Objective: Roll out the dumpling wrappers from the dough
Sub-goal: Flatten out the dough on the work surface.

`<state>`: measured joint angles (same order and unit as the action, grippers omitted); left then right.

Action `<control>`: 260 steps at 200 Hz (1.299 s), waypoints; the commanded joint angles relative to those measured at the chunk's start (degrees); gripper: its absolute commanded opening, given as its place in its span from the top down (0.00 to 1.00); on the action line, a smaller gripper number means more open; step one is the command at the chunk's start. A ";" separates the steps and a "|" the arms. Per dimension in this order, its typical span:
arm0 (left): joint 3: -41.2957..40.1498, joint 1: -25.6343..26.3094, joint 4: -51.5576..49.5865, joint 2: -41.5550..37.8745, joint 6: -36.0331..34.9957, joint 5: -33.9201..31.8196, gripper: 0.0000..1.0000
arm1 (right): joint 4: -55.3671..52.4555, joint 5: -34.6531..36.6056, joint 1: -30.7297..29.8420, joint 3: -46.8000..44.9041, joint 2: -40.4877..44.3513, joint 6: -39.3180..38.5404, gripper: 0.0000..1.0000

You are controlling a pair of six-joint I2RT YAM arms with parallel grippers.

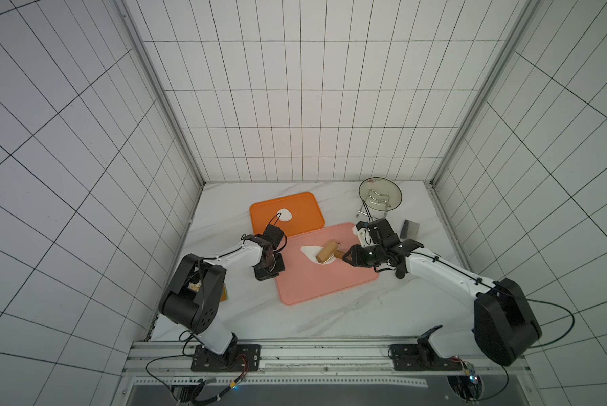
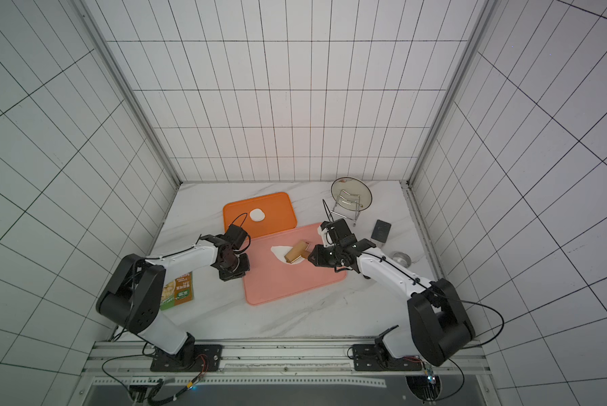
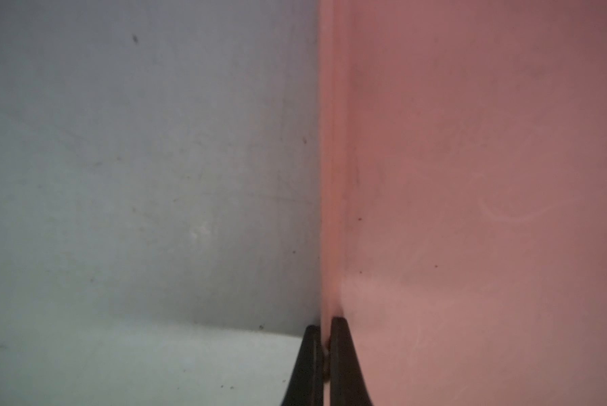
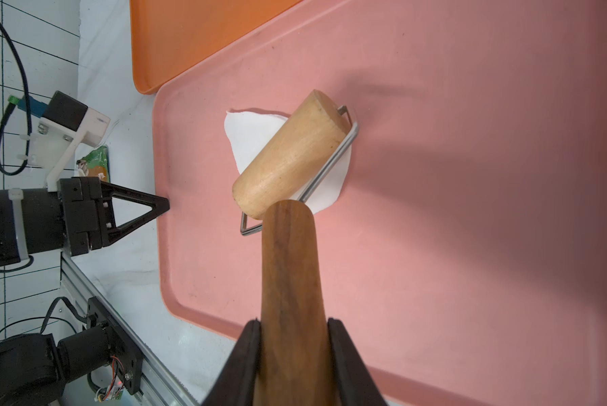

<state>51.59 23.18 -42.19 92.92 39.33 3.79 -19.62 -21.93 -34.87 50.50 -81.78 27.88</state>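
roller [image 4: 291,154] hiding part of dough [image 4: 251,135], left gripper [image 3: 325,325] blurred at pink tray [image 3: 471,175] rim

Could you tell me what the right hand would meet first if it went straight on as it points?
Probably the dough: the right hand grips the roller, whose drum ahead rests on it on the pink tray; depth is unclear.

The roller [image 4: 289,154] hides the middle of the dough [image 4: 249,137] — the packet [image 1: 225,291] sits mostly behind the left arm [image 1: 196,281].

The dough [image 4: 249,137] is white, the roller [image 4: 291,154] tan, plus a pink tray [image 4: 435,263] and orange tray [image 4: 196,42].
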 commanded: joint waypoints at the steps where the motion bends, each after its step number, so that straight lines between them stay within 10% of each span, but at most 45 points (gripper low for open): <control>1: -1.09 -0.70 3.26 3.14 -0.04 -3.79 1.00 | -7.52 5.45 -0.86 -0.08 -6.45 1.30 1.00; 81: -1.47 -0.68 3.20 2.60 0.13 -4.11 1.00 | -3.53 4.75 -3.10 2.47 -15.36 2.32 1.00; 188: -1.50 -0.70 3.31 2.90 0.22 -4.22 1.00 | -11.82 7.49 4.55 -11.61 2.03 0.93 1.00; 260: -1.78 -0.68 3.26 2.65 0.31 -4.32 1.00 | -5.39 8.03 0.06 -2.36 -9.28 2.85 1.00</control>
<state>51.57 23.18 -42.19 92.92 39.18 3.77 -14.46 -23.92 -33.43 49.17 -83.90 29.21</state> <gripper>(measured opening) 0.050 0.294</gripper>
